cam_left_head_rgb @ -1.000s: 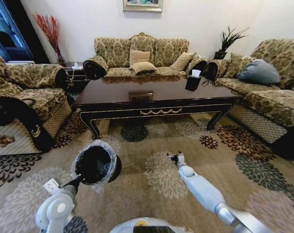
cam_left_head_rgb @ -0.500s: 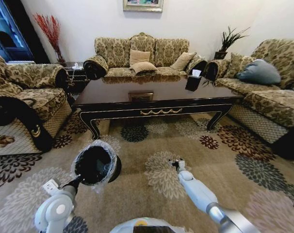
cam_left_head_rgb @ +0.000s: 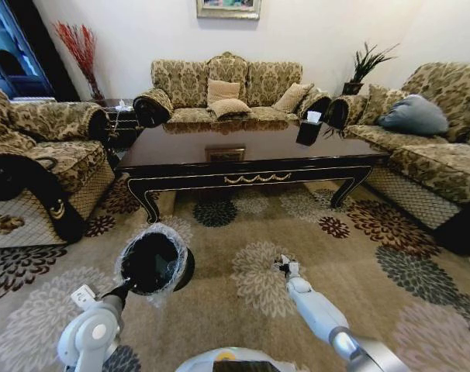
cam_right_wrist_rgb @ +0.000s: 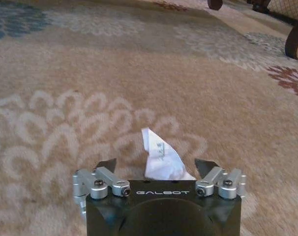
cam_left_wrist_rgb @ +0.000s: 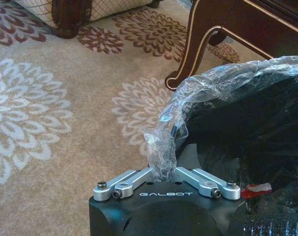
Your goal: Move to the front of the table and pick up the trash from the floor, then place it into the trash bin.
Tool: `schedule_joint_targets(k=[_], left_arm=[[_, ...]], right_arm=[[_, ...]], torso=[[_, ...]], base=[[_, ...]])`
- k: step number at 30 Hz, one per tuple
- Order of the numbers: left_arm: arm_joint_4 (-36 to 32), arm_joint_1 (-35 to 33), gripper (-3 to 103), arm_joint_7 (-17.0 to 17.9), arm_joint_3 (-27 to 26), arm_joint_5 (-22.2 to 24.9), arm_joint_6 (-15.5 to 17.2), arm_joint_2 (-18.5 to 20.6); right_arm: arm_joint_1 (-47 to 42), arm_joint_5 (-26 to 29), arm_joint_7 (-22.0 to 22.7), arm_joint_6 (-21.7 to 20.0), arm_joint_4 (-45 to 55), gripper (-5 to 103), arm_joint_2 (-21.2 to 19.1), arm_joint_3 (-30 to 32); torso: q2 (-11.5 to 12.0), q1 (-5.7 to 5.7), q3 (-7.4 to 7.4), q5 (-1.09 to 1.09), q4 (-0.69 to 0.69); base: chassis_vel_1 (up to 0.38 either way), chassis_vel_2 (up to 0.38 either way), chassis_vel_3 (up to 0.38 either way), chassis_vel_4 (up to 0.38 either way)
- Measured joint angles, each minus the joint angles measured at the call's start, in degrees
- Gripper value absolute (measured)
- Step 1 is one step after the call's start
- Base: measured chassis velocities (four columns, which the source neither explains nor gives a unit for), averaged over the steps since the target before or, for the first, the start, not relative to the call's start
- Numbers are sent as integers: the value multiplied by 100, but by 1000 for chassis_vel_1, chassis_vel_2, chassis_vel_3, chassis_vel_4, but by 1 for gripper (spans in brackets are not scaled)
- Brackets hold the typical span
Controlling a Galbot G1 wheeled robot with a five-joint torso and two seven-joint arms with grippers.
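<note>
Risk first: the white paper scrap [cam_right_wrist_rgb: 161,160] was thin and stood crumpled on the carpet [cam_right_wrist_rgb: 139,73], so jaws closing too high could pinch only its tip and let it slide out, while closing too low could snag the pile and drag the scrap aside. The right gripper [cam_right_wrist_rgb: 161,169] sat low over the carpet with its jaws spread wide and holding nothing; the scrap stood between the two fingertips [cam_right_wrist_rgb: 107,164], near the middle of the gap, touching neither as far as could be seen. In the head view the right gripper [cam_left_head_rgb: 286,266] hung over a pale carpet flower in front of the table [cam_left_head_rgb: 250,159]. The left gripper [cam_left_wrist_rgb: 163,184] had its jaws drawn together on a fold of the clear liner [cam_left_wrist_rgb: 161,155] at the rim of the trash bin [cam_left_head_rgb: 153,262], which stood near the table's left leg. A tug there could tear the liner or tip the bin. A red-and-white item [cam_left_wrist_rgb: 254,190] lay inside the bin; what it was could not be told.
</note>
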State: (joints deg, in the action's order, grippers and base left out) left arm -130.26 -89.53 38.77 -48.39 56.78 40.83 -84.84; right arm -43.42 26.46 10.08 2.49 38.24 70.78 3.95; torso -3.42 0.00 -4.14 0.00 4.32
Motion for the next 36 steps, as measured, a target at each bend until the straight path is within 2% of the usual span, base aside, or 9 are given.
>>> schedule_joint_targets(k=[1, 11, 14, 17, 20, 22, 24, 28, 36], left_arm=[[3, 1, 0, 0, 0, 0, 0, 2], [16, -4, 0, -7, 27, -34, -10, -4], [16, -17, 0, -12, 18, -36, -14, 1], [16, -19, 0, -12, 11, -36, -14, 8], [16, -14, 0, -12, 20, -37, -17, 10], [21, -8, 0, -13, 28, -37, -17, 10], [42, 1, 0, -15, 42, -46, -18, 6], [83, 18, 0, -19, 72, -63, -19, -4], [197, 67, 0, -48, 197, -162, -27, -69]], right_arm=[[-13, -1, -1, -3, 0, 87, -6, 5], [-92, -125, -37, 14, -23, 49, 4, 101], [-84, -209, -46, 46, -79, 33, 20, 151], [-78, -235, -48, 56, -92, 27, 20, 170], [-77, -263, -53, 74, -96, 11, 14, 180], [-77, -275, -57, 91, -96, 11, 9, 186], [-80, -302, -61, 121, -95, 2, 1, 192], [-152, -351, -123, 272, 112, 1, -65, 178], [-640, 142, -905, 1033, 2080, 0, -538, -190]], torso=[[0, 0, 0, 0, 0], [0, 0, 0, 0, 0], [0, 0, 0, 0, 0], [0, 0, 0, 0, 0], [0, 0, 0, 0, 0], [0, 0, 0, 0, 0], [0, 0, 0, 0, 0], [0, 0, 0, 0, 0], [0, 0, 0, -1, 1]], base=[[0, 0, 0, 0], [0, 0, 0, 0], [0, 0, 0, 0], [0, 0, 0, 0], [0, 0, 0, 0], [0, 0, 0, 0], [0, 0, 0, 0], [0, 0, 0, 0], [0, 0, 0, 0]])
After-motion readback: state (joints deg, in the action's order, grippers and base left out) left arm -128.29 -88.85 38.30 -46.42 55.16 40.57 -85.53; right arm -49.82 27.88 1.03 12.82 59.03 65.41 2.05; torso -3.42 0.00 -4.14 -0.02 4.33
